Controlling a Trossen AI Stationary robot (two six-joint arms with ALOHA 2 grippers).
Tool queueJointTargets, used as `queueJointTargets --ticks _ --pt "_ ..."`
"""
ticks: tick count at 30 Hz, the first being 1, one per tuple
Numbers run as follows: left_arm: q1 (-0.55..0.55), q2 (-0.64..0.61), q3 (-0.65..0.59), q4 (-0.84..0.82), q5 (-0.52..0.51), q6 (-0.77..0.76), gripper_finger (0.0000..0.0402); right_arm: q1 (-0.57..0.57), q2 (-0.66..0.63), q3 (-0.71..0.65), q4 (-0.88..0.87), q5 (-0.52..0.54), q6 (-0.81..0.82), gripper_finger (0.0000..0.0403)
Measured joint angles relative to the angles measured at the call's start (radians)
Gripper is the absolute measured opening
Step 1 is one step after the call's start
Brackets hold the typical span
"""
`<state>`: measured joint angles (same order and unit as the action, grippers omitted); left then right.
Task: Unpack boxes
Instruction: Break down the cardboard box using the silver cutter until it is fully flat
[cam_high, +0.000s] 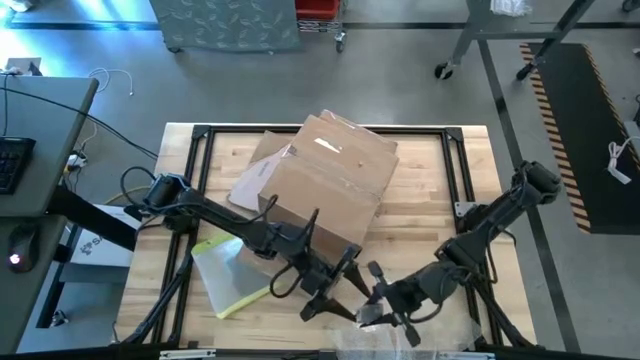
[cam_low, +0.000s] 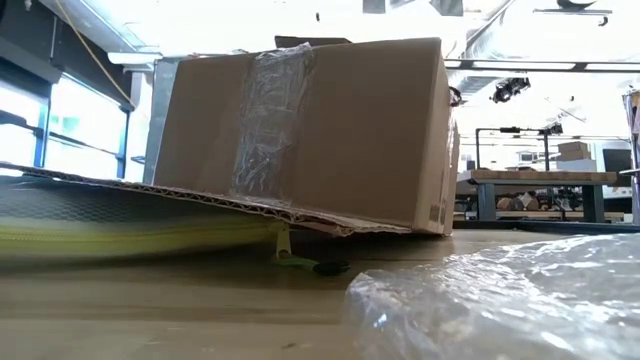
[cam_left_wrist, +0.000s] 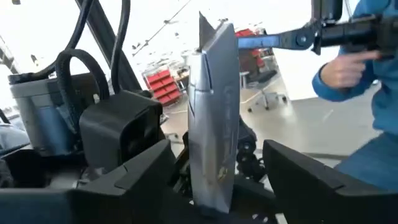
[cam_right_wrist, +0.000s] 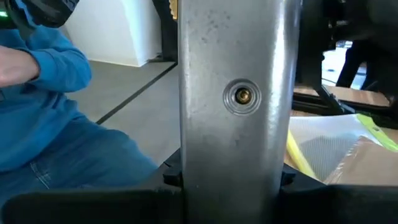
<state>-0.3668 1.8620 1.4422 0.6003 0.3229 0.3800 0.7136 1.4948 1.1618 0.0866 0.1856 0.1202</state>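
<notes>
While the box (cam_high: 325, 185) sat at the middle of the table (cam_high: 430, 200), toward its far side and tipped on one lowered flap, a flat clear sleeve (cam_high: 228, 280) with a yellow edge lay partly under that flap at the near left. Right of the sleeve, the left gripper (cam_high: 335, 288) stood with its fingers (cam_left_wrist: 137, 180) spread, a gap showing on either side of an upright grey metal tool (cam_left_wrist: 214, 124). Just beside it, the right gripper (cam_high: 372, 298) was clamped on the same tool. Crinkled plastic film (cam_low: 510, 300) lay at the near right edge. At the near side of the table was a person in a blue sleeve (cam_right_wrist: 56, 74).
</notes>
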Motion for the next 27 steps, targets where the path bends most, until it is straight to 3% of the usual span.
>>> queueJointTargets --ticks 5,9,13,23,27 --pt "0.002 -0.001 0.004 0.004 0.07 -0.089 0.0241 0.001 0.0 0.0 -0.002 -0.103 0.063 0.0076" --pt "0.003 -0.001 0.004 0.005 0.063 -0.116 0.0241 -0.003 -0.001 0.0 -0.032 -0.118 0.111 0.0076" --pt "0.003 -0.001 0.004 -0.012 0.057 -0.116 0.0241 -0.02 -0.001 0.0 -0.088 -0.244 0.201 0.0076" --pt "-0.01 -0.001 0.004 -0.012 0.048 -0.057 0.0241 -0.034 -0.001 0.0 -0.088 -0.249 0.173 0.0076" --pt "-0.018 -0.001 0.004 0.0 0.055 -0.08 0.0241 -0.036 -0.002 0.0 -0.086 -0.308 0.169 0.0076"
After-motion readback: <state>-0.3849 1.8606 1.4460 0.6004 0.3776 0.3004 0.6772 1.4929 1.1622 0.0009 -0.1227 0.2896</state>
